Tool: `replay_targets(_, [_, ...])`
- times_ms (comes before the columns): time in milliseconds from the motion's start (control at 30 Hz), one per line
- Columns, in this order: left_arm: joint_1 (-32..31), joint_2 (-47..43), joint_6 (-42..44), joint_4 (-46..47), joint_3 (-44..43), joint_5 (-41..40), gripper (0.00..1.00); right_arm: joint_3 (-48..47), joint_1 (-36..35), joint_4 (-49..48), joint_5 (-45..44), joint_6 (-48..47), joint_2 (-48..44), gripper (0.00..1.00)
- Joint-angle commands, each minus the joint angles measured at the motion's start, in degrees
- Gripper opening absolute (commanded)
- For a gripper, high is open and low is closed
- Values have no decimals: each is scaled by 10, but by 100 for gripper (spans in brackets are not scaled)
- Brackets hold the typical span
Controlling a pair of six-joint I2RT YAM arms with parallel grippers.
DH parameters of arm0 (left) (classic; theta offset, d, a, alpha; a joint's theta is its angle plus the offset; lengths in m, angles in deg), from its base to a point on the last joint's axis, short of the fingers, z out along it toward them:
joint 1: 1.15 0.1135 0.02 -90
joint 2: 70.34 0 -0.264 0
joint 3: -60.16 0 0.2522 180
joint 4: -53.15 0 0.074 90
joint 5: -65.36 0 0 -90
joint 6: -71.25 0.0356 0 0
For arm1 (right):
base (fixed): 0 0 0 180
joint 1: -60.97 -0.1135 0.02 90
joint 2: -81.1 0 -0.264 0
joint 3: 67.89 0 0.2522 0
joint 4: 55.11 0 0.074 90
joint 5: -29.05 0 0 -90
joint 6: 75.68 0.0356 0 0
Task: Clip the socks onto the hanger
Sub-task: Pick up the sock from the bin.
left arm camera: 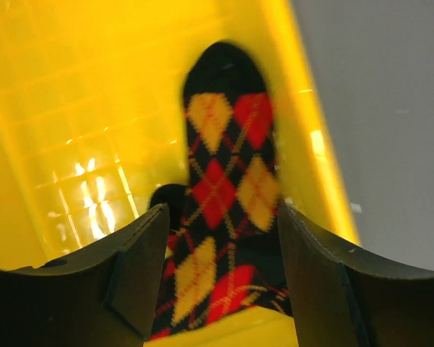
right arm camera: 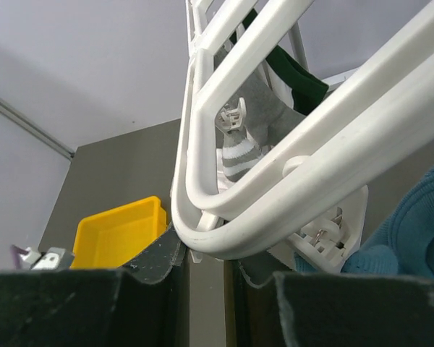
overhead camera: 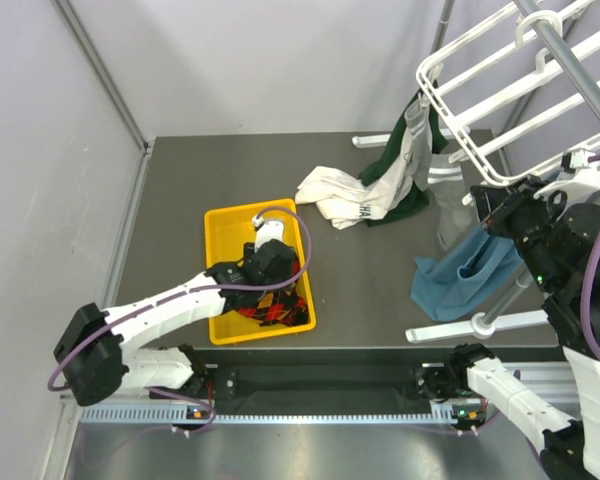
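An argyle sock (left arm camera: 224,144) in red, black and yellow lies in the yellow bin (overhead camera: 225,225); more of the socks (overhead camera: 272,312) are bunched at the bin's near end. My left gripper (left arm camera: 220,210) is over the bin (left arm camera: 72,108), open, with a finger on each side of the sock. The white hanger (overhead camera: 500,90) hangs at the top right. A grey striped sock (right arm camera: 247,148) dangles from one of its clips (right arm camera: 231,116). My right gripper (right arm camera: 206,249) sits under the hanger's corner (right arm camera: 202,217), its jaws nearly together on a small white clip tab. In the top view it (overhead camera: 495,208) is at the frame's lower edge.
A white cloth (overhead camera: 335,195), a green garment (overhead camera: 400,185) and a blue cloth (overhead camera: 465,275) lie or hang between the bin and the hanger. The grey stand pole (overhead camera: 570,60) crosses the hanger. The stand's white feet (overhead camera: 460,325) rest on the table.
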State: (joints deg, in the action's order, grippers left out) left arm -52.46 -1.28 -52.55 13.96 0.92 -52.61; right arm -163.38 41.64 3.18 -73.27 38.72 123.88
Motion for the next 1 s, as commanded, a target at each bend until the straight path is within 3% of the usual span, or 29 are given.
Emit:
replay_targets(0, [27, 30, -16, 70, 25, 16, 68, 4, -1, 29, 13, -11, -1, 0])
replay_targets(100, [40, 75, -18, 96, 32, 9, 71, 6, -1, 28, 14, -10, -2, 0])
replay_targets(467, [81, 244, -4, 158, -30, 12, 68, 13, 0, 28, 16, -8, -3, 0])
replay_targets(533, [82, 280, -6, 138, -45, 5, 60, 13, 0, 30, 16, -8, -5, 0])
replay_targets(567, [82, 288, -7, 123, -57, 0, 48, 13, 0, 33, 15, -8, -5, 0])
replay_targets(633, [82, 292, -6, 116, -59, -15, 34, 12, 0, 35, 14, -8, -3, 0])
replay_targets(667, [84, 285, -3, 115, -59, -20, 20, 11, -1, 35, 15, -8, -3, 0])
replay_targets(767, [89, 239, 20, 115, -64, -50, 5, 11, -1, 35, 17, -7, -2, 0])
replay_targets(800, [91, 224, 26, 110, -69, -56, 0, 10, 0, 35, 17, -7, -2, 0])
replay_targets(967, [104, 121, 93, 95, -136, -74, 0, 11, -1, 33, 20, -5, 0, 0])
